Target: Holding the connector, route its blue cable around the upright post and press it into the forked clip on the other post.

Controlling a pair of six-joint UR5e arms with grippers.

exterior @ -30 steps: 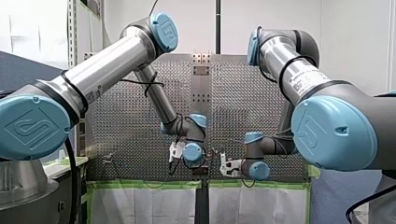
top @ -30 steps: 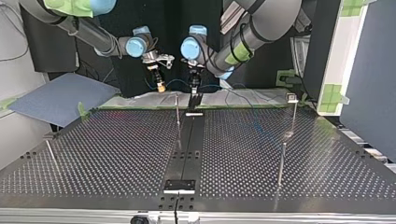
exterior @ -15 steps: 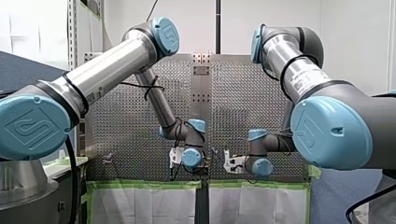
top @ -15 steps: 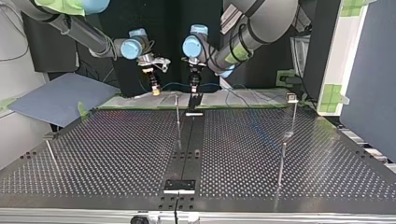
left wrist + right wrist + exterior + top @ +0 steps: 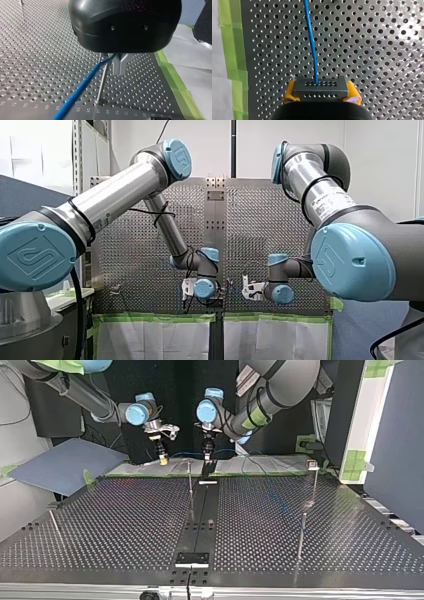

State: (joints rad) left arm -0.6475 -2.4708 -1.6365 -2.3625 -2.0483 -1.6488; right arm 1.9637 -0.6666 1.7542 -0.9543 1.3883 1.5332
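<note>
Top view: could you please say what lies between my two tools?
The blue cable spans that gap, from the connector in my right tool to my left tool, as the top view shows.

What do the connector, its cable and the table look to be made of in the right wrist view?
The connector is a dark grey matte block with rows of small holes, likely moulded plastic. The blue cable has a smooth, evenly coloured jacket, probably plastic or rubber insulation. The table is a perforated plate with bright glare, apparently bare metal.
</note>
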